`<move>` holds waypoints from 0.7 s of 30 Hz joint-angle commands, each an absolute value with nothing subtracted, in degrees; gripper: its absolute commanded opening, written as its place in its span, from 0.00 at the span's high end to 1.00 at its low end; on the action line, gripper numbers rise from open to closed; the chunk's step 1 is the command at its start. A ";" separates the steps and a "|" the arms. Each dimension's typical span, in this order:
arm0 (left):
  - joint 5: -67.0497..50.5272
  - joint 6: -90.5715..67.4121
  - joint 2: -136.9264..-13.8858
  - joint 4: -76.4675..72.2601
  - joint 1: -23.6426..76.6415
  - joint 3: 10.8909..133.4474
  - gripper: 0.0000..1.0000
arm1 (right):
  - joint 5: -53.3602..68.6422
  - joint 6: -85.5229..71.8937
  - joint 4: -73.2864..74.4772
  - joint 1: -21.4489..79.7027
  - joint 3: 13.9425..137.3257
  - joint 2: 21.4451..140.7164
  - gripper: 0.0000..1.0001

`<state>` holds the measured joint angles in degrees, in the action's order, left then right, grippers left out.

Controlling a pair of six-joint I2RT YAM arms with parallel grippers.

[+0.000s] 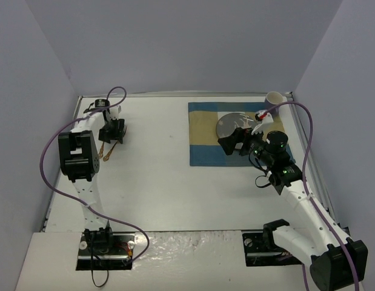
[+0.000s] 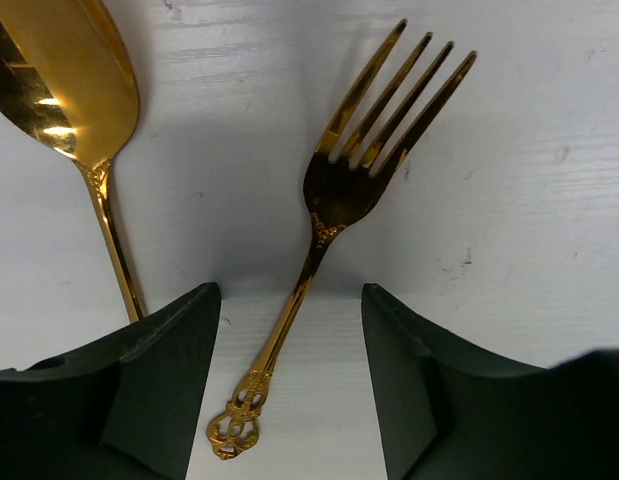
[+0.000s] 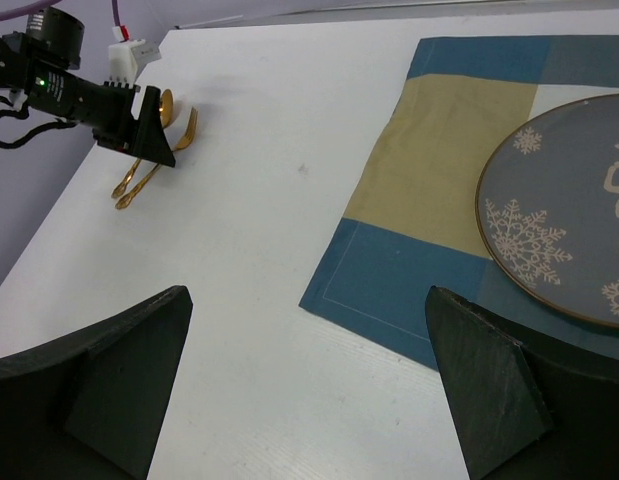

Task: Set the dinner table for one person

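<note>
On the white dinner table [image 1: 163, 182] a blue-and-tan placemat [image 1: 202, 142] lies at the back right with a grey snowflake plate [image 1: 231, 124] on it. The mat [image 3: 429, 200] and plate [image 3: 569, 220] also show in the right wrist view. A gold fork [image 2: 334, 210] and a gold spoon [image 2: 69, 90] lie side by side on the table at the far left. My left gripper [image 2: 289, 390] is open, low over the fork, its handle between the jaws, not touching. My right gripper [image 1: 232, 140] is open and empty above the mat's near part.
A white-and-purple cup [image 1: 273, 100] stands at the mat's far right corner. Purple-grey walls close in the table on three sides. The left arm [image 3: 89, 95] with the cutlery [image 3: 149, 160] shows far off in the right wrist view.
</note>
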<state>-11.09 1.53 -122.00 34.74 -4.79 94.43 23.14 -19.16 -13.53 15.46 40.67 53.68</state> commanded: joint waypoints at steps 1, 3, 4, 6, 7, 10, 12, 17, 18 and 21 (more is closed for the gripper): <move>-11.21 3.87 -121.09 35.86 -5.71 97.15 0.50 | 24.70 -17.80 -15.28 15.73 40.73 52.33 0.00; -11.38 3.60 -121.60 35.86 -5.71 96.85 0.57 | 24.70 -17.80 -15.12 15.73 40.65 52.25 0.00; -11.63 3.39 -121.75 35.82 -5.67 96.61 0.60 | 24.70 -17.88 -15.14 15.73 40.61 52.23 0.00; -12.47 2.91 -121.82 35.75 -5.52 95.96 0.71 | 24.65 -18.02 -15.20 15.73 40.58 52.05 0.00; -12.96 2.66 -121.82 35.93 -5.46 95.65 0.77 | 24.53 -18.02 -15.21 15.73 40.52 52.11 0.00; -14.11 1.27 -121.24 35.86 -4.90 93.88 0.94 | 24.43 -18.34 -15.15 15.73 40.34 51.68 0.00; -14.55 0.62 -120.37 35.15 -4.35 92.19 1.00 | 24.43 -18.46 -15.16 15.73 40.30 51.29 0.00; -14.02 -3.99 -116.54 34.38 -1.12 88.15 1.00 | 24.12 -18.46 -14.15 15.73 40.27 49.48 0.00; -13.44 -4.82 -115.57 34.43 1.05 87.67 1.00 | 23.97 -18.46 -13.91 15.73 40.32 49.00 0.00; -9.39 -9.73 -112.28 34.71 6.17 87.39 1.00 | 23.24 -18.75 -12.88 15.73 40.57 47.37 0.00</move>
